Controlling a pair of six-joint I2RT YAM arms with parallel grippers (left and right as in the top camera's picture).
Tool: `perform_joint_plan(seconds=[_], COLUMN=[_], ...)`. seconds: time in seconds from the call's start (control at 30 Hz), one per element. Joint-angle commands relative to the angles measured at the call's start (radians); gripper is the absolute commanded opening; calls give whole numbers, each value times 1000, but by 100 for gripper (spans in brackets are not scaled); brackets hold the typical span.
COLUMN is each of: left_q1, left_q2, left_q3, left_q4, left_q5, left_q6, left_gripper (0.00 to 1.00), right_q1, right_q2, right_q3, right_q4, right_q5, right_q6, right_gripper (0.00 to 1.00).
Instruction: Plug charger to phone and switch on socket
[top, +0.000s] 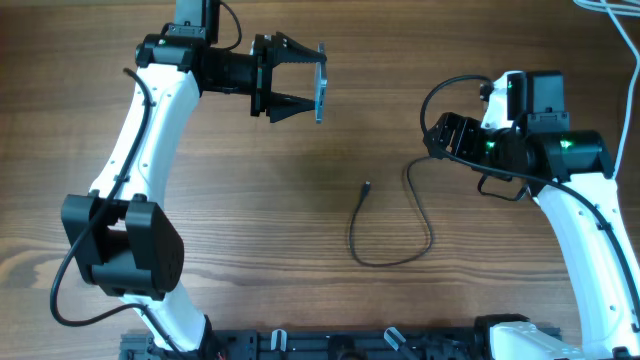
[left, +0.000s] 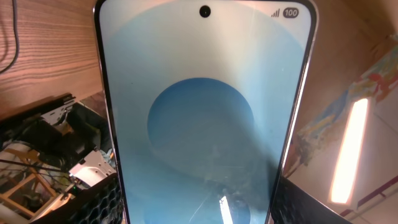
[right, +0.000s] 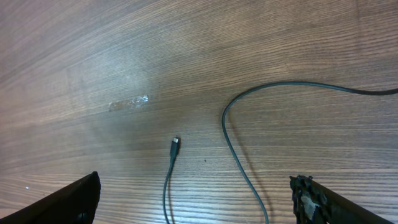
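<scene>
The left end effector (top: 310, 80) is closed on the phone (left: 205, 124), which is smooth, slippery and fragile. The right end effector (right: 196, 186) is wide open and empty above the charger (right: 166, 180). The charger lies thin and limp on the tabletop (right: 93, 50), so I would grip it just behind its tip (right: 176, 142).

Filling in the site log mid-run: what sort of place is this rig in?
Probably an indoor lab or workshop: wood-grain table, a strip light, and exposed hardware with loose wiring.

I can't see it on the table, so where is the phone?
Overhead view: the phone is clamped edge-on in the left gripper, upper centre, up-left of the charger.
</scene>
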Motion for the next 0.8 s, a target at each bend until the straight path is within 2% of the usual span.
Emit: perform_joint_plan(seconds=[0.0, 0.77], left_q1=[8, 8], left_q2=[-20, -20], left_q3=[3, 3], left_q4=[3, 3], left_q5=[50, 50], left_q6=[-5, -6], left_gripper=[72, 72], right_q1=[2, 2], right_q2=[10, 10], right_q3=[-3, -3], right_q4=[4, 4], right_q5=[-13, -13], right_q6=[6, 6], right_gripper=[100, 100])
